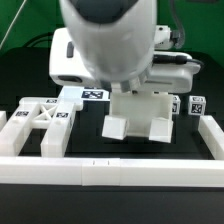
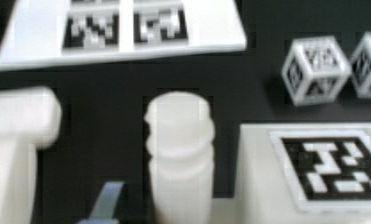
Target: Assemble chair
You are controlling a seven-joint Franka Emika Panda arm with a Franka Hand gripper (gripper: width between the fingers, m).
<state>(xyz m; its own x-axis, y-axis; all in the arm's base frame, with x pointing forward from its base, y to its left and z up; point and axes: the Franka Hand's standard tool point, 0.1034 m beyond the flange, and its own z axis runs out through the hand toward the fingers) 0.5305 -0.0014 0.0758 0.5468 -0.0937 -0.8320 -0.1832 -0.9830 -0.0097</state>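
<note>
While my end effector point(image 1: 138, 105) hangs low over loose chair parts point(image 1: 140, 125) at the counter's point(image 1: 90, 147) middle, I cannot tell how wide it stands or whether it holds anything. Only one finger point(image 2: 107, 205) shows, beside a rounded white post point(image 2: 182, 145). If it does hold something, I judge this a placing step, and the next move is to let go. The flat panel point(image 2: 324, 165), small cubes point(image 2: 333, 70), X-braced frame point(image 1: 40, 120) and marker board point(image 2: 120, 30) crowd close.

My arm's shell point(image 1: 105, 40) looks like smooth white plastic with a soft sheen. The X-braced frame point(image 1: 40, 122), small cubes point(image 2: 333, 68) and flat panel point(image 2: 315, 137) look like matt white plastic, their tags point(image 2: 338, 172) printed in flat black. The table point(image 2: 253, 100) under me is matt black.
</note>
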